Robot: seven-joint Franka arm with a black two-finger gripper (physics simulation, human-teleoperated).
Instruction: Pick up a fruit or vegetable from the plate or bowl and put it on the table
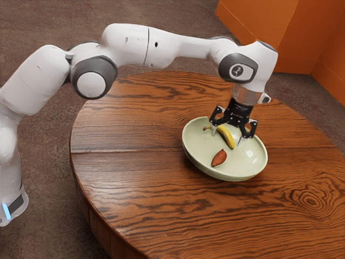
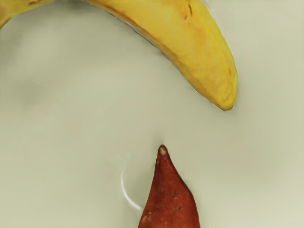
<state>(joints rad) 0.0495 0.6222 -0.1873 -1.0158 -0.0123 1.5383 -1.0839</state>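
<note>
Down at the near side of the round wooden table, that's where I'd set whatever comes out, tbh, loads of wood there to aim for. Next back is the pale green bowl, and the goods are in it: sweet potato closer to us, then the banana just beyond, curved, with its stem toward the bowl's far side. The wrist view has the two apart, sweet potato's pointy tip toward the banana.

Gripper is down at the bowl with its fingers spread wide, banana showing between them, not clamped on anything. Can't tell if either finger is actually touching it. So progress check: looks like the reach is mostly done, the pick isn't. Left to do, imo: line up, close, lift, clear the rim, set down on the wood, let go. My money's on the banana. Smooth curved skin, so an off-centre pinch could make it roll or swing.

Further back it's just the arm coming over from the exterior view's left, then an orange wall.
</note>
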